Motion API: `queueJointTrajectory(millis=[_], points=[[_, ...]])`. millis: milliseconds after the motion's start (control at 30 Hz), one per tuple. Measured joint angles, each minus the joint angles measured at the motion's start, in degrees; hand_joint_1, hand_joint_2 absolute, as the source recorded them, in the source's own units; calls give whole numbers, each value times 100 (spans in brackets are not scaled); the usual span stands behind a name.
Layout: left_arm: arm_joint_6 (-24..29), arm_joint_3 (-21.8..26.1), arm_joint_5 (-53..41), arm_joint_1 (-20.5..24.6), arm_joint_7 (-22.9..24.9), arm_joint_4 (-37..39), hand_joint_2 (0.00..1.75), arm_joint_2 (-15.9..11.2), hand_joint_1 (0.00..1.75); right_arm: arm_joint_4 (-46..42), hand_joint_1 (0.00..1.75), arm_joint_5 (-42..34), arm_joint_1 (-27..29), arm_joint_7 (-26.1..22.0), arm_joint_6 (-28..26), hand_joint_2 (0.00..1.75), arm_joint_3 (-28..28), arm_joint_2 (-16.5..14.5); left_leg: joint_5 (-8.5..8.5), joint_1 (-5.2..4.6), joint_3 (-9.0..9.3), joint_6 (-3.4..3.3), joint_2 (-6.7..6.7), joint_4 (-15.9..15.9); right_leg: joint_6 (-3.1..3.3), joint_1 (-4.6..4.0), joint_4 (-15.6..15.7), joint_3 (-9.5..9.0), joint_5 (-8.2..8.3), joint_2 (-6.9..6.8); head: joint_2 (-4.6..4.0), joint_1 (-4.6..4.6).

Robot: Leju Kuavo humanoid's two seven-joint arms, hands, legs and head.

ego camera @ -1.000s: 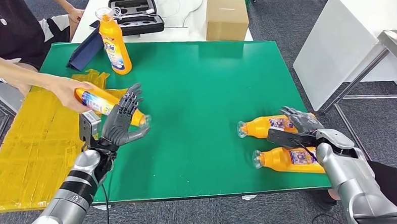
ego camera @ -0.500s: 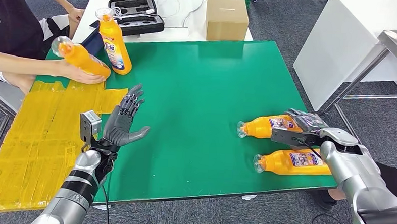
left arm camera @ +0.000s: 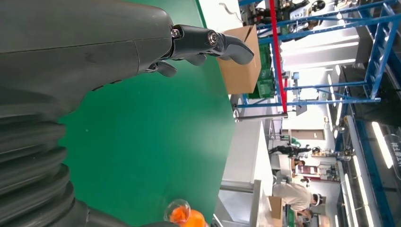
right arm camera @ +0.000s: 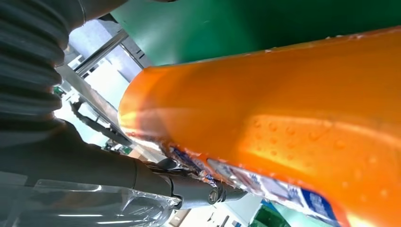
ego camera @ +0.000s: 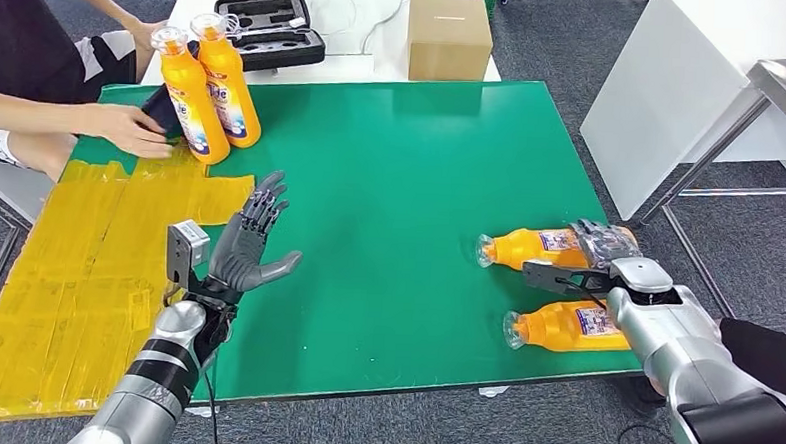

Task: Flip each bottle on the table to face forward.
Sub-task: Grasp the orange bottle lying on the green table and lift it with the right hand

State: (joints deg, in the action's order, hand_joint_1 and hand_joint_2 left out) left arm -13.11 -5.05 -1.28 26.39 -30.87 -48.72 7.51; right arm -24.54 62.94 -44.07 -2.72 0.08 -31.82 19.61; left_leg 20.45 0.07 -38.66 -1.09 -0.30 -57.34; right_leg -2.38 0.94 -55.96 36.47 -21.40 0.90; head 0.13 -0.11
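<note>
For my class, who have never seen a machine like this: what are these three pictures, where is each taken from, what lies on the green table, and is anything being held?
This is a humanoid robot with two silver arms ending in many-fingered hands. The wide picture is from its head, looking down at a green table. The other two come from cameras at its wrists, so they look turned sideways.

The left hand hovers open over the table, holding nothing. The right hand is also open, right by an orange bottle lying on its side; the right wrist view shows that bottle very close. A second lying bottle rests nearer the table's front edge.

At the far left corner two orange bottles stand upright, beside a person's hand. A cardboard box sits on a white table behind.
</note>
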Motion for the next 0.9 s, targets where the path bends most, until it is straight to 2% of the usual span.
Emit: queueJointTrajectory(millis=[333,600,667,700,800,833,900], points=[[-16,-23,-1,1,34,71,175,46,0,186,0,70,-20,44,-10,175,-46,-221,2,2,22,1,3,1,2,-3,2,-20,-3,1,0,2],[-18,-33,-1,1,35,105,175,46,0,259,0,81,-51,51,-10,175,-90,-282,2,2,39,1,3,1,1,-4,2,-36,-2,1,0,1],[-18,-33,-1,1,34,108,175,46,0,272,4,83,-59,51,-9,175,-91,-289,2,2,41,1,3,1,1,-4,2,-37,-2,1,0,1],[-18,-33,1,1,34,109,175,46,0,279,32,87,-62,51,-8,175,-92,-292,2,2,41,1,3,1,1,-4,2,-37,-2,1,0,1],[-18,-33,10,1,34,118,175,46,0,299,136,106,-65,39,16,175,-92,-310,2,3,44,1,6,1,1,-5,2,-39,-2,2,0,1],[-18,-34,13,2,34,123,175,46,0,306,144,115,-65,33,34,175,-92,-321,3,3,47,1,7,1,1,-5,2,-41,-2,2,0,2],[-18,-37,17,8,34,141,175,46,0,324,144,133,-64,18,69,175,-92,-339,5,3,51,2,8,1,2,-4,3,-43,-2,2,0,1]])
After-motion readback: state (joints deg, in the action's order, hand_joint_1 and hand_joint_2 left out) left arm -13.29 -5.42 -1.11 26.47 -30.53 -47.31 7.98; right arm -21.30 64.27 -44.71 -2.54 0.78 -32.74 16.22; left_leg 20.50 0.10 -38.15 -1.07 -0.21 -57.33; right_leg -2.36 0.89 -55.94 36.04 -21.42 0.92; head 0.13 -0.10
